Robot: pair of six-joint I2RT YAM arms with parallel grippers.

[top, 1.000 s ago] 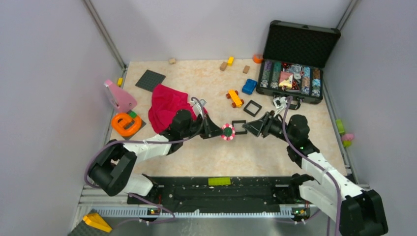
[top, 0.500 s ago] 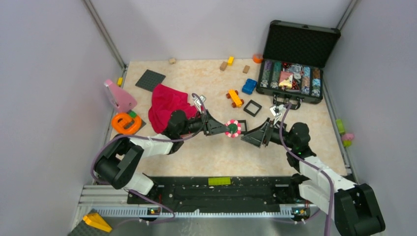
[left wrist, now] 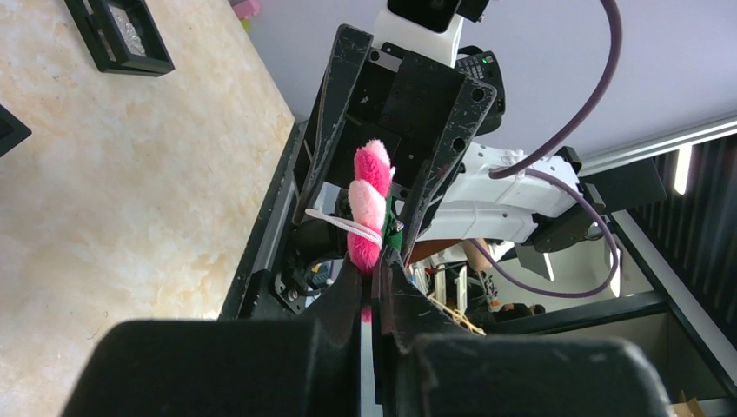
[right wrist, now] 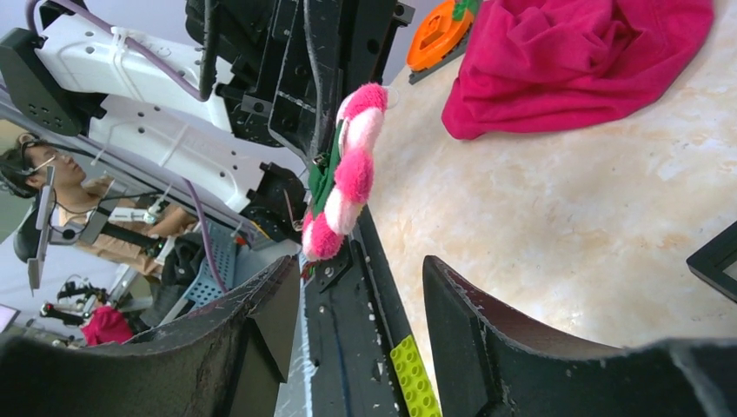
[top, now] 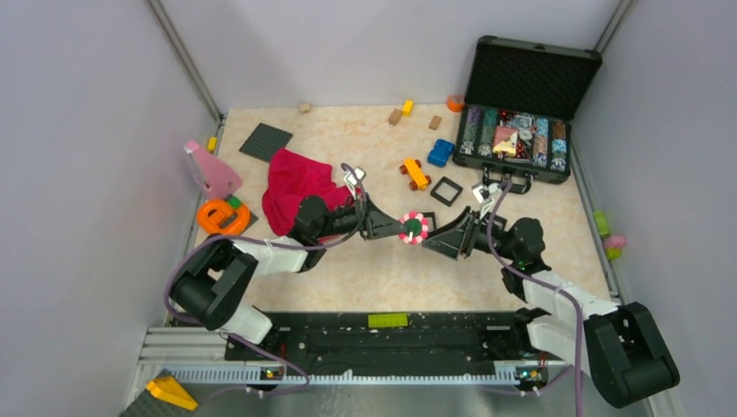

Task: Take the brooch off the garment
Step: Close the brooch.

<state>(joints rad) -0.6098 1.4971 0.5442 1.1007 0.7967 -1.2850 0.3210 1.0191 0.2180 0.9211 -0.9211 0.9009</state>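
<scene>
brooch [left wrist: 368,207]: edge-on in both wrist views, its face hidden
case contents [top: 513,139]: too small to name
black frame [right wrist: 714,261]: cut off by the picture's right edge

Fuzzy plush brooch [left wrist: 368,207], matt cloth garment [top: 295,187]

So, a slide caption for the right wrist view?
Left claw holds the brooch up before the open right claw, garment behind.

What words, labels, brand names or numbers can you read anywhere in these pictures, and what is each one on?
None can be read.
The rows of patterned chips in the open black carrying case: markings too small to read.
The pink-and-white flower-shaped brooch and the crumpled magenta garment: no writing shows.
</scene>
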